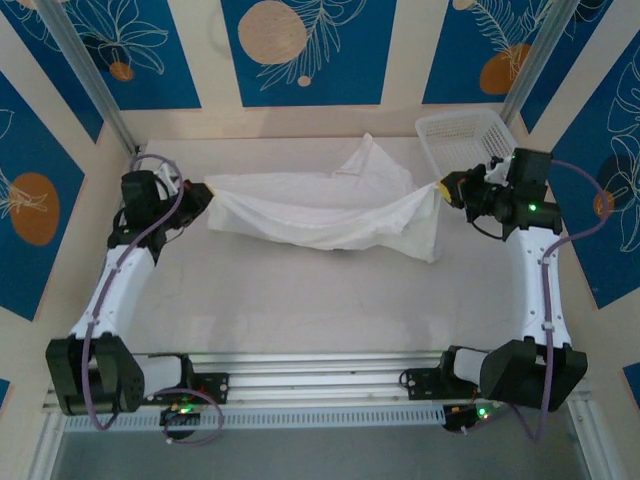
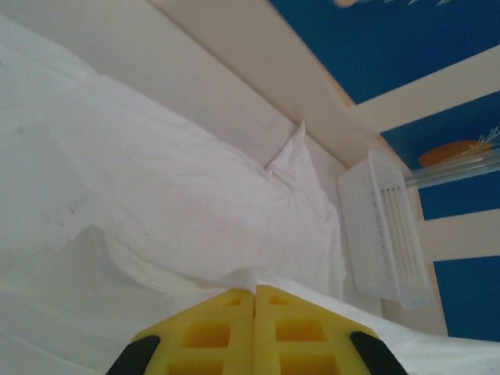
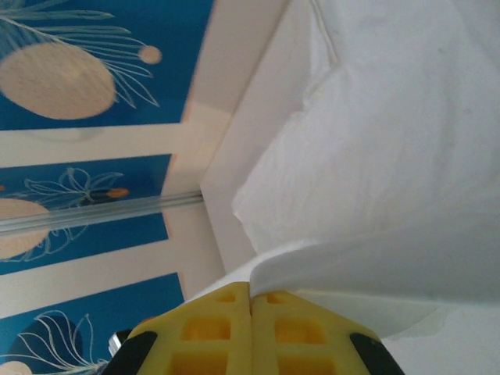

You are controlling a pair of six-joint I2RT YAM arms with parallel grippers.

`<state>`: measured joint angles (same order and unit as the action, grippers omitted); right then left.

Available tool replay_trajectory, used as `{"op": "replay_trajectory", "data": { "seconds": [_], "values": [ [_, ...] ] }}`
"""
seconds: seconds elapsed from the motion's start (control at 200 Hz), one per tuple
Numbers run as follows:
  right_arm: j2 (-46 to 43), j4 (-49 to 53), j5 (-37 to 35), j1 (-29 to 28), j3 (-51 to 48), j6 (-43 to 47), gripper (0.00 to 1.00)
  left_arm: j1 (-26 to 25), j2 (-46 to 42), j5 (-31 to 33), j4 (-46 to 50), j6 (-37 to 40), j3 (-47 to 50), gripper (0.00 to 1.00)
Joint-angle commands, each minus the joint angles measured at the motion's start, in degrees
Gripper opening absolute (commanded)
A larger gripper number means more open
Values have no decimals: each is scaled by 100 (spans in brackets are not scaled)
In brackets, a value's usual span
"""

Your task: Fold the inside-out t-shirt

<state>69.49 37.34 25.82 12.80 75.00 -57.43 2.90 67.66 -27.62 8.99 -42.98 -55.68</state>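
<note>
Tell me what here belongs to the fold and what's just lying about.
Job: t-shirt, stretched between left gripper and right gripper, both shut on its ends.
Lying about: basket, far right corner.

No readable text or labels anywhere.

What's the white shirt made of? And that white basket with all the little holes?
The t-shirt looks like thin, soft, matte cloth: it sags and wrinkles. The basket is probably stiff plastic: straight walls and an even grid of holes. Its shine is hard to tell.
</note>
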Motion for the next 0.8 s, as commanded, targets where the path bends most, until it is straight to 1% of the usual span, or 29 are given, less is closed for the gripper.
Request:
{"op": "replay_trajectory", "data": {
  "seconds": [0.0, 0.125, 0.245, 0.33, 0.41, 0.595, 0.635, 0.7, 0.795],
  "values": [
    [-128, -219, -157, -10, 910, -398, 0, 27, -539, 697, 32, 115, -748, 0],
    [-249, -350, -697, 129, 2159, -819, 0, 28, -814, 1621, 390, 137, -1862, 0],
    [-372, -472, -1423, 182, 3318, -917, 0, 30, -1009, 2305, 727, 471, -2944, 0],
    [-466, -692, -1732, 154, 3778, -964, 0, 26, -1058, 2431, 870, 736, -3586, 0],
    [-566, -976, -1788, 135, 3950, -1102, 0, 24, -1035, 2399, 1107, 839, -4090, 0],
    [-641, -1155, -1910, 126, 4533, -1061, 0, 32, -1190, 2186, 1156, 786, -4505, 0],
    [-624, -1209, -1939, 127, 4666, -1038, 0, 32, -1210, 2272, 1216, 792, -4602, 0],
    [-583, -1352, -2005, 127, 4843, -989, 0, 21, -1166, 2621, 1553, 839, -4844, 0],
    [-378, -1625, -2067, 118, 5003, -1060, 0, 28, -876, 2934, 1976, 986, -5268, 0]
  ]
}}
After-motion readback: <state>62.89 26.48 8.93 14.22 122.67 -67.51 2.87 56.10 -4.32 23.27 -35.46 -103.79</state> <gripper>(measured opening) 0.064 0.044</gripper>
